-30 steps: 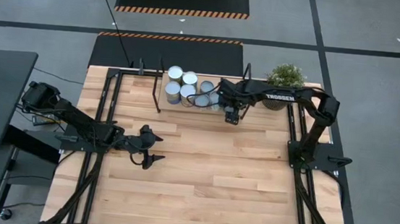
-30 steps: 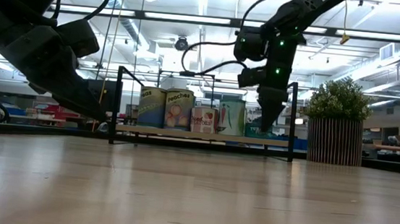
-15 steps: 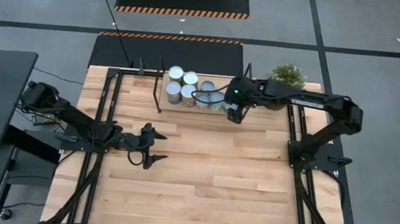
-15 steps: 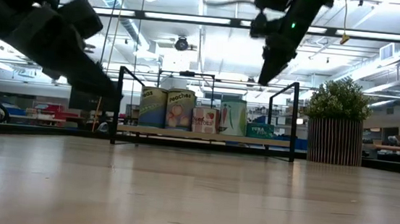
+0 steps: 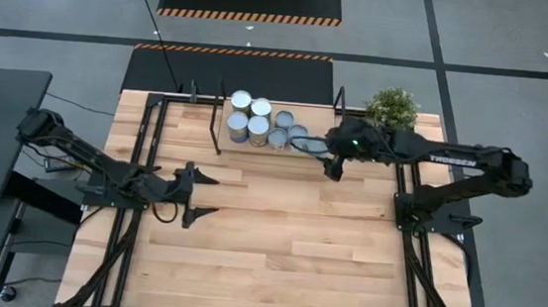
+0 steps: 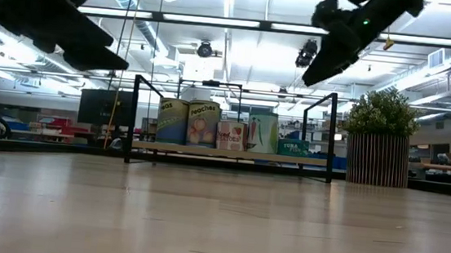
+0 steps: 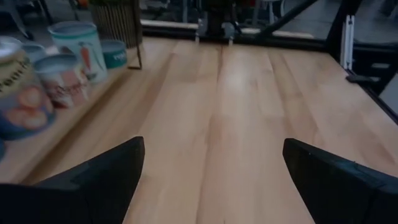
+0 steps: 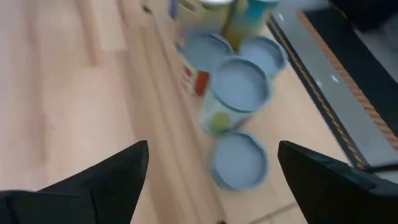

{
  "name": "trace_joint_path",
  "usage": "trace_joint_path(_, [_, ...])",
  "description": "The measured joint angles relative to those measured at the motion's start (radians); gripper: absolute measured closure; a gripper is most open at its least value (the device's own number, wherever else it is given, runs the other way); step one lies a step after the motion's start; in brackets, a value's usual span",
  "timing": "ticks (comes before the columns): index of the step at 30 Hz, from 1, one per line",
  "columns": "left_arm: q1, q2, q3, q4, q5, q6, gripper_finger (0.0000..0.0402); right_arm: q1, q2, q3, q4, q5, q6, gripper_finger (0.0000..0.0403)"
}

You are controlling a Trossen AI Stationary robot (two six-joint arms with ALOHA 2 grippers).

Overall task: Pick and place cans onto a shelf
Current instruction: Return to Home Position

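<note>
Right hand (image 5: 333, 169) hangs empty in the air, its two dark wedge-shaped fingers (image 8: 106, 180) spread wide, just off the right front end of the shelf (image 6: 321, 161). From table level I see it higher than the tops of the shelf's thin black metal posts. That shelf is a low, pale wood board in a matte black frame, set near the far edge of the tabletop (image 5: 277, 233), whose surface is light butcher-block planking with a soft sheen. All the cans (image 5: 257, 126) I can see stand upright on the board in a tight cluster, sides touching or nearly so. From above they are plain discs, dull bluish-grey lids with raised rims. From the side they show glossy paper labels. A tall peaches can (image 6: 202, 123) stands by another tall one, next comes a shorter red-and-white can (image 6: 230, 133), then a taller green-labelled can (image 6: 262, 133). A squat, flat teal can (image 6: 293, 147) closes the row on the right. Beside the shelf's right end stands a bushy green plant (image 5: 392, 106) in a round pot (image 6: 378, 160) faced with vertical wooden slats. My left hand (image 5: 199, 192) hovers over bare planks on the left side of the tabletop, well apart from the shelf, its fingers also parted with nothing between them.
</note>
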State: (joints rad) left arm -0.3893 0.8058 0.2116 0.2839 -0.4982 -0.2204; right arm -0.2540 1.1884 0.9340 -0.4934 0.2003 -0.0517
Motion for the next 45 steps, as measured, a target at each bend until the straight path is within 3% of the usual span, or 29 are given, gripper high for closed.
trace_joint_path(7, [-0.026, -0.101, -0.011, -0.042, -0.089, 0.038, 0.0012, 0.02, -0.176, -0.154, 0.156, -0.045, 0.035, 0.0037])
trace_joint_path(14, [-0.026, -0.221, -0.011, -0.12, -0.112, 0.087, 0.0012, 0.015, -0.322, -0.292, 0.254, -0.071, 0.068, 0.0037])
trace_joint_path(19, [-0.026, -0.304, -0.015, -0.219, -0.145, 0.076, 0.0012, 0.015, -0.397, -0.403, 0.346, -0.074, 0.086, 0.0037])
trace_joint_path(31, [-0.025, -0.567, -0.144, -0.231, -0.217, 0.107, 0.0012, 0.015, -0.573, -0.607, 0.541, -0.162, 0.162, 0.0037])
trace_joint_path(45, [-0.025, -0.804, -0.146, -0.388, -0.267, 0.187, 0.0012, 0.014, -0.742, -0.777, 0.668, -0.17, 0.232, 0.0037])
